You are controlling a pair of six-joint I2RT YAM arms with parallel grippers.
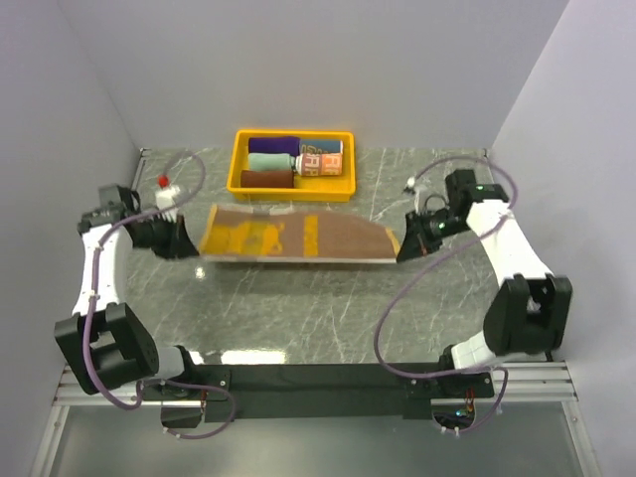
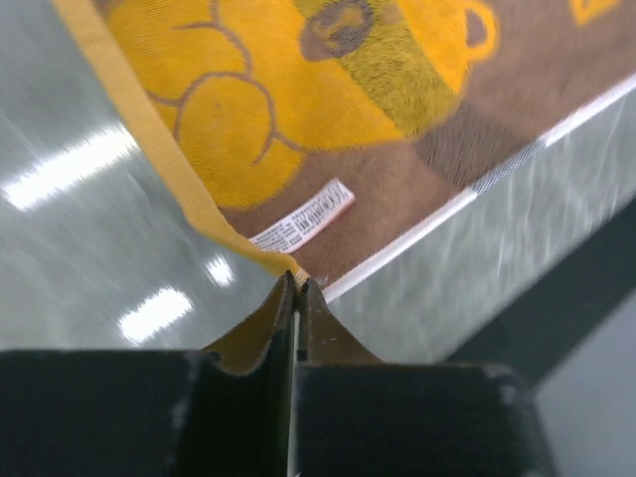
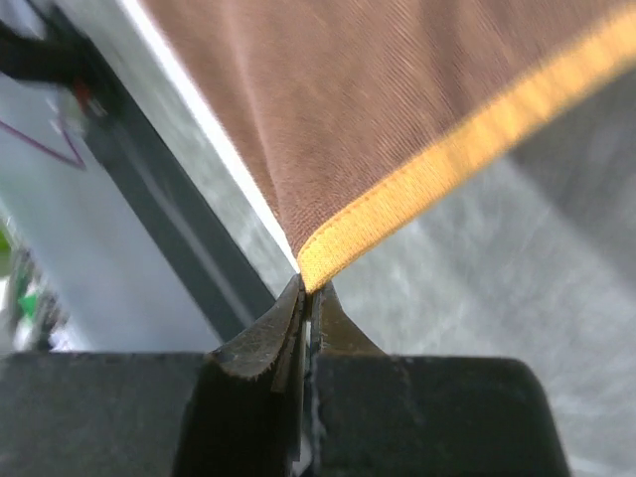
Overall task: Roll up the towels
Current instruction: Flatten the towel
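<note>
Spanning the top view: a brown cloth towel with a yellow bear and yellow border is stretched wide over the grey marble-patterned table, between the two arms
Top view, left side: the left gripper meets the towel's near left corner
Top view, right side: the right gripper meets the near right corner; how far either hand is parted cannot be told from here
Top view, behind the towel: a yellow plastic tray sits just beyond the far edge and holds rolled towels: a purple roll, a mint roll, a maroon roll, a blue-grey roll and a light roll with red-orange print
Left wrist view, hand: both fingers are pressed together, pinching the yellow-bordered corner at their tips
Left wrist view, cloth: the bear's yellow face fills the area above, and a white barcode label lies on the brown cloth near the pinched corner
Right wrist view, hand: the jaws are closed tight on a corner tip where the yellow border folds
Right wrist view, cloth: brown fabric fans up and away from the grip, with the table surface blurred beneath it
</note>
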